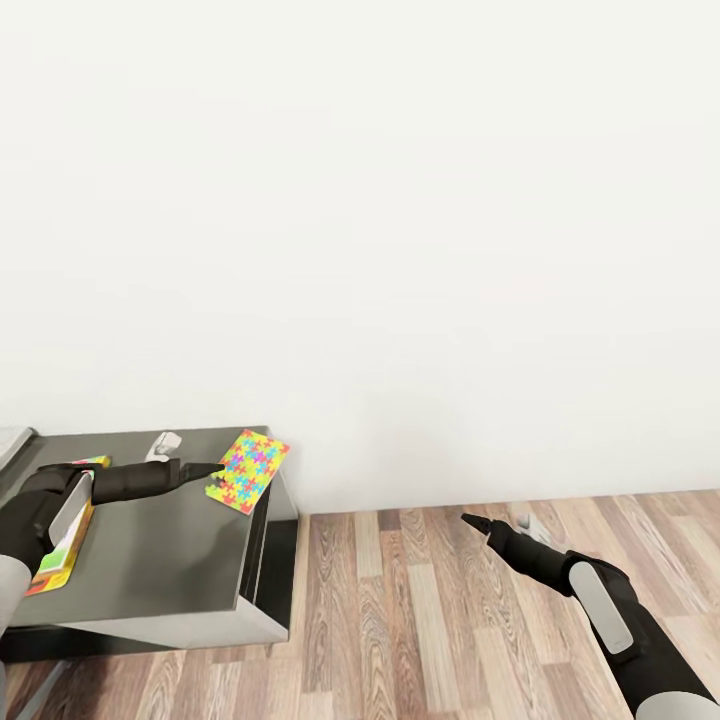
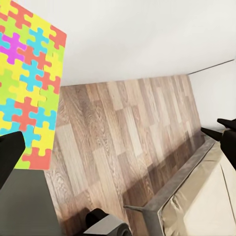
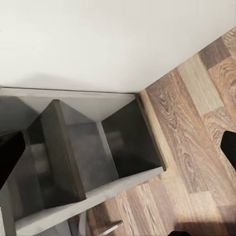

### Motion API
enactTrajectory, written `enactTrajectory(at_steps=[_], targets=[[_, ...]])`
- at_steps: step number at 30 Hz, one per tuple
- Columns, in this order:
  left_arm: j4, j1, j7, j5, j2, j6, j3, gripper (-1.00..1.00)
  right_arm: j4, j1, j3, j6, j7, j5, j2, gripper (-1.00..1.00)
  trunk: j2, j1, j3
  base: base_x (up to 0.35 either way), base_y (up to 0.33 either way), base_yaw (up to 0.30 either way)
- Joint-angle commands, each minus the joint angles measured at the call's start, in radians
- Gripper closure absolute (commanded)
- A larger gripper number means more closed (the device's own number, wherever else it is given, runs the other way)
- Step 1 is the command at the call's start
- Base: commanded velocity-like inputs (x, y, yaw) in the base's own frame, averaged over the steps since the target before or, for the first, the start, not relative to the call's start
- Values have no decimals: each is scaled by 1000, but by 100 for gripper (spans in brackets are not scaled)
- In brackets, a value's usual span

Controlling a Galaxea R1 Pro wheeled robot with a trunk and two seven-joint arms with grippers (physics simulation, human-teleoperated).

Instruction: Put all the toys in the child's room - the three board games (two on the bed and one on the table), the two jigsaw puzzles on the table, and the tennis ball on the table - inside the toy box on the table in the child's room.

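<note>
The room has a plain white wall [image 1: 400,220] and a wood-plank floor [image 1: 420,610]. At the left of the head view stands the table [image 1: 170,560], its dark grey top ending in a corner just short of the wall. In the right wrist view the table's end is seen from outside, with open compartments below the top. In the left wrist view a corner of the bed [image 2: 201,196] shows, with its grey frame and beige mattress resting on the floor.

The jigsaw puzzle [image 1: 249,470], a flat box with a lid of bright interlocking pieces, lies on the far right corner of the table top, turned at an angle, with one corner reaching the table's edge. The left gripper [image 1: 215,470] is extended over the table top, its fingertips at the near left edge of the puzzle box; the jaws stand apart, and contact cannot be determined. A second colourful flat box [image 1: 62,550] lies on the table's left side, partly under the left arm.

The right gripper [image 1: 470,520] hangs over the floor, well apart from the table, jaws apart and empty.
</note>
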Motion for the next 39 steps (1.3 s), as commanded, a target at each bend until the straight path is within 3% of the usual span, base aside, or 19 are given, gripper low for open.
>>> enactTrajectory(at_steps=[1, 39], targets=[[0, -1, 0, 5, 1, 8, -2, -100, 0, -1, -2, 6, 3, -1, 0, -100, -2, 1, 0, 0, 0, 0], [0, 4, -14, 5, 2, 9, -2, -100, 0, -1, -2, 3, 3, 1, 12, -100, -2, 1, 63, 0, 0, 46]])
